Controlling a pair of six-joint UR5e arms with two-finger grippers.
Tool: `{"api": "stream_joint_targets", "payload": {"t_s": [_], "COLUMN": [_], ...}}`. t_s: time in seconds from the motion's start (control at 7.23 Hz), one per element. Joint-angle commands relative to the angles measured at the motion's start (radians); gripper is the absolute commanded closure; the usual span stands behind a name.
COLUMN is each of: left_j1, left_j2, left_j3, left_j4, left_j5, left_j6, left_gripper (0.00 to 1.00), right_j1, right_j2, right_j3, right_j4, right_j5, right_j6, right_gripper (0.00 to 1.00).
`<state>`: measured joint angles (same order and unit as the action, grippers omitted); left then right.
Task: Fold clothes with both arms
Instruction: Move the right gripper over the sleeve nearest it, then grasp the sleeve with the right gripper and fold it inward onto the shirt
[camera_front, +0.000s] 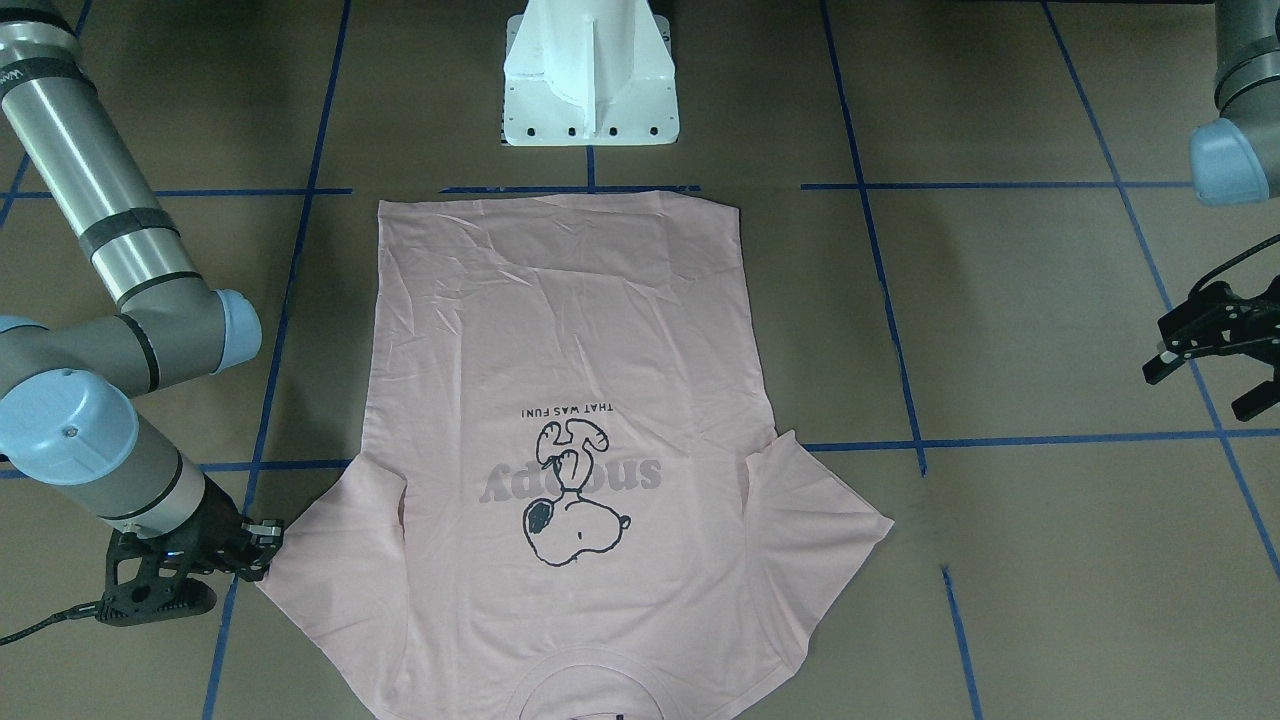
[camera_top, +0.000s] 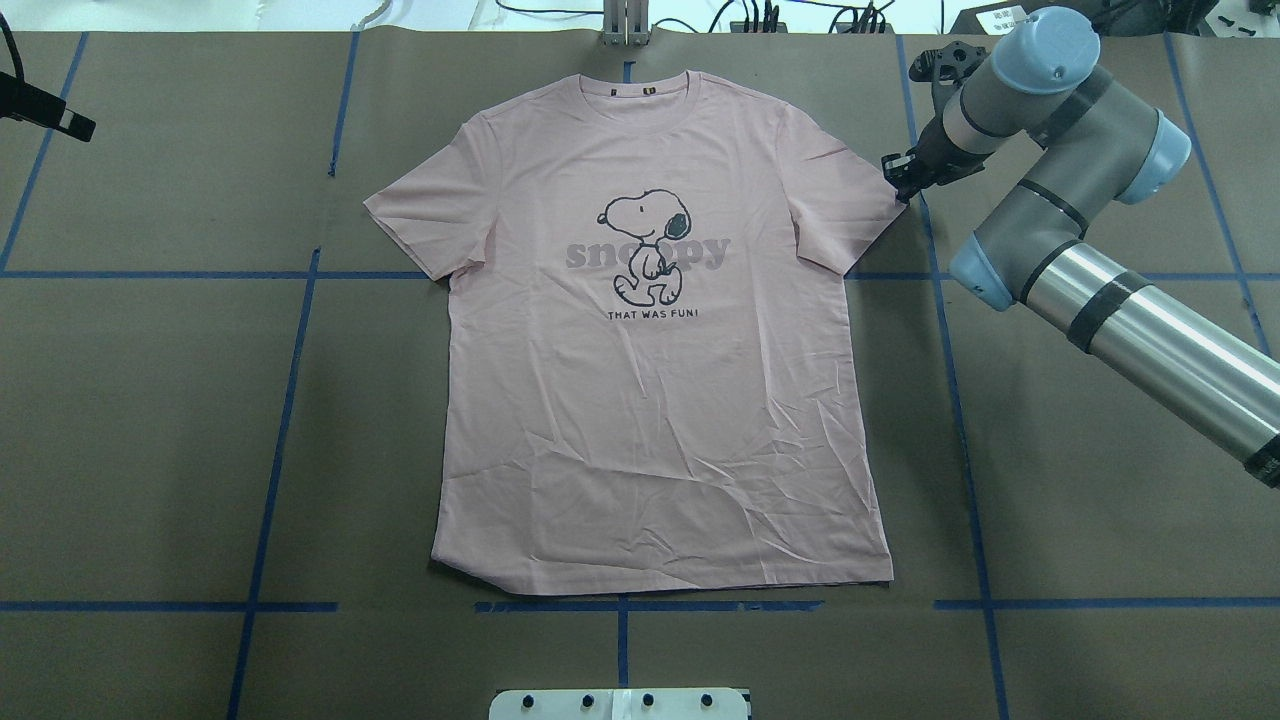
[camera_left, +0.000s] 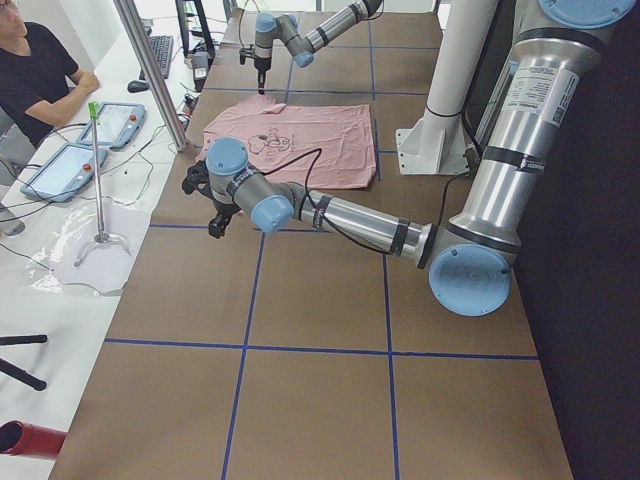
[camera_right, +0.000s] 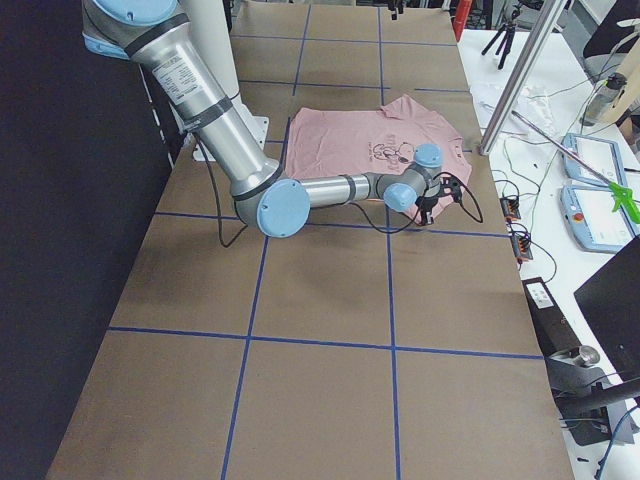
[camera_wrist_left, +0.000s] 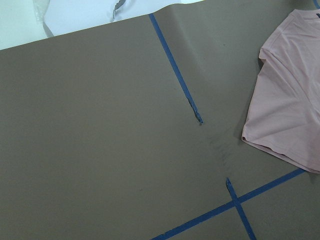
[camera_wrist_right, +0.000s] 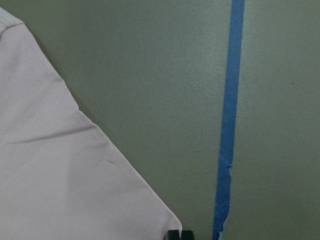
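The pale pink T-shirt (camera_front: 560, 330) lies flat with its front up, the Snoopy print (camera_top: 650, 245) showing and the collar on the far side from the robot base. My right gripper (camera_front: 268, 540) is down at table level at the tip of one sleeve (camera_top: 850, 200). In the right wrist view its fingertips (camera_wrist_right: 180, 235) are together on the sleeve corner (camera_wrist_right: 60, 175). My left gripper (camera_front: 1205, 385) is open and empty, above the table well off the other sleeve (camera_wrist_left: 290, 100). It also shows at the edge of the overhead view (camera_top: 45, 105).
The white pedestal base (camera_front: 590, 90) stands just past the shirt's hem. Blue tape lines (camera_top: 290, 400) grid the brown table cover. In the left exterior view an operator (camera_left: 40, 70), tablets (camera_left: 60, 170) and a metal pole (camera_left: 150, 70) are at the table's far side.
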<state>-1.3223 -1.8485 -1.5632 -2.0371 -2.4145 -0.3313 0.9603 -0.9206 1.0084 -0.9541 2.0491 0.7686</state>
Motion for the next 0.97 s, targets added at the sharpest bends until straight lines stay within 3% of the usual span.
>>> {"api": "stream_joint_targets", "payload": {"t_s": [0.0,0.41,0.83], "left_j1": [0.000,0.000,0.000], "left_j2": [0.000,0.003,0.008], "left_j3": [0.002,0.000,0.002], "left_j4": [0.000,0.000,0.000], "left_j5": [0.000,0.000,0.000], "left_j6": [0.000,0.000,0.002], "left_gripper": [0.00,0.00,0.00], "right_j1": [0.005,0.005,-0.089], "right_j2": [0.015,0.080,0.259], "right_j3": [0.016,0.108,0.006], "right_j4": [0.001,-0.002,-0.006], "right_j5": [0.014,0.097,0.021], "right_j6": [0.001,0.008,0.015], "right_gripper": [1.00,1.00,1.00]}}
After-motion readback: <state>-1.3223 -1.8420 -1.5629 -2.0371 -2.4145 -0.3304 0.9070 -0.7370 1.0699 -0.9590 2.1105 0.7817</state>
